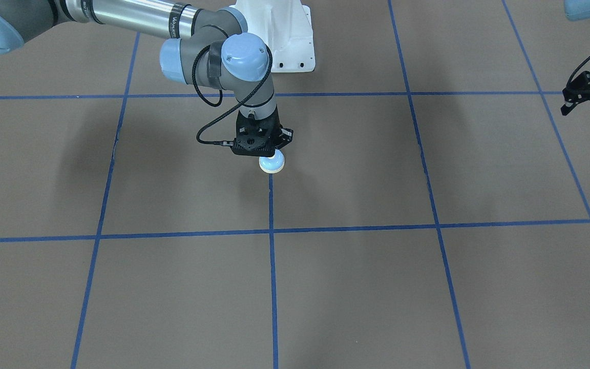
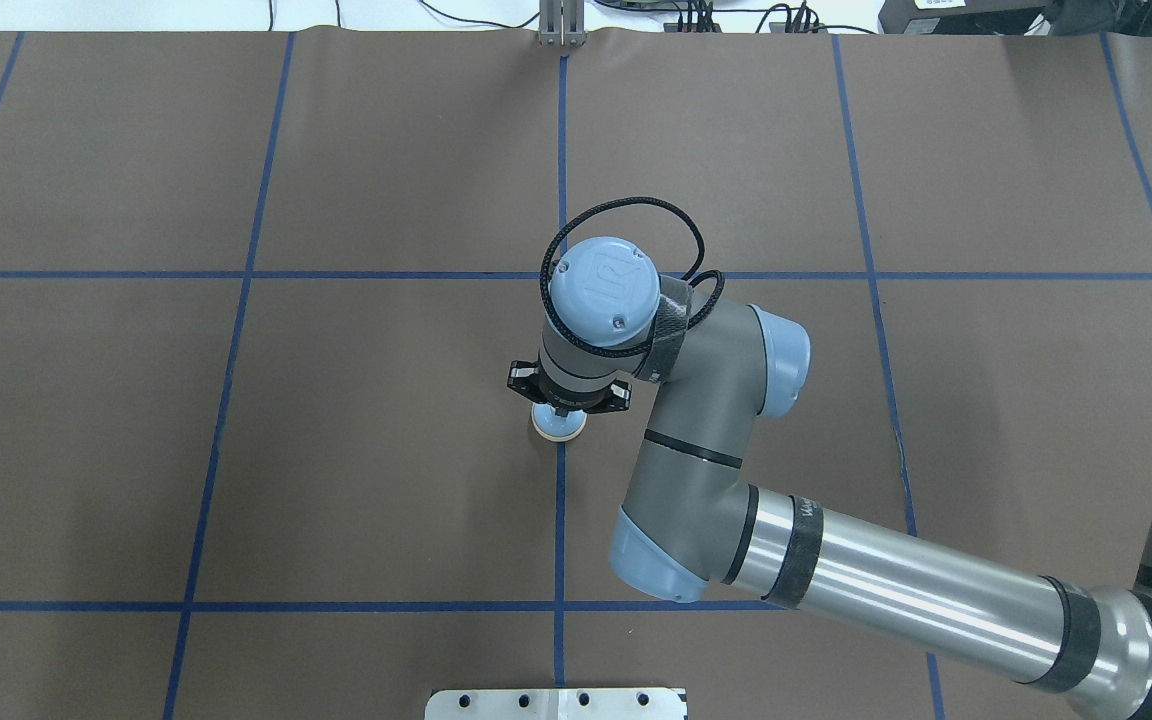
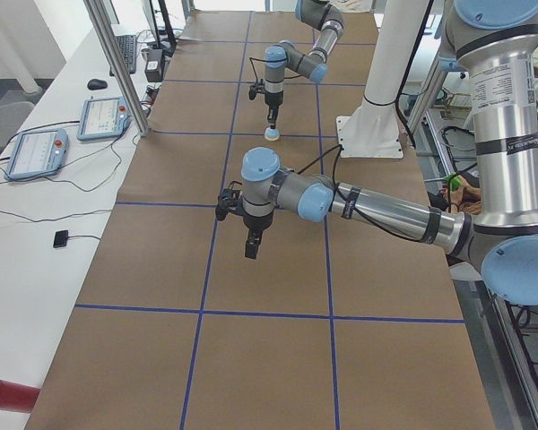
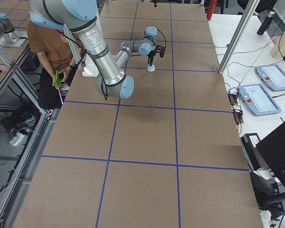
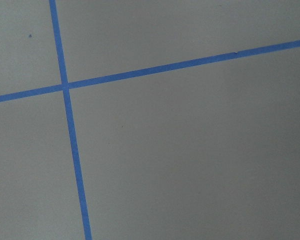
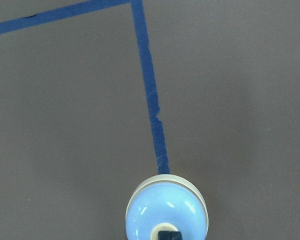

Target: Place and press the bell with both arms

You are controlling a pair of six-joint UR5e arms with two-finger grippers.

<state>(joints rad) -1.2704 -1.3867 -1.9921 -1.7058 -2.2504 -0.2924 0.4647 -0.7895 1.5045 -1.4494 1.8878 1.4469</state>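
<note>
The bell (image 1: 272, 164), light blue dome on a cream base ring, stands on the brown table partway along a blue tape line, near the middle. My right gripper (image 1: 273, 155) hangs straight down over it. In the right wrist view its black fingertips (image 6: 169, 235) are closed together on the cream button of the bell (image 6: 166, 212). The bell also shows under the wrist in the overhead view (image 2: 558, 424). My left gripper (image 1: 589, 97) hovers far off at the view's right edge, cut by the frame; its fingers do not show clearly. The left wrist view shows only bare table.
The brown table is marked with a grid of blue tape lines (image 1: 271, 231). The white bolted pedestal (image 1: 287, 36) stands behind the right arm. A person sits beside the table in the exterior right view (image 4: 52, 61). Tablets and cables lie past the far table edge (image 3: 36, 152).
</note>
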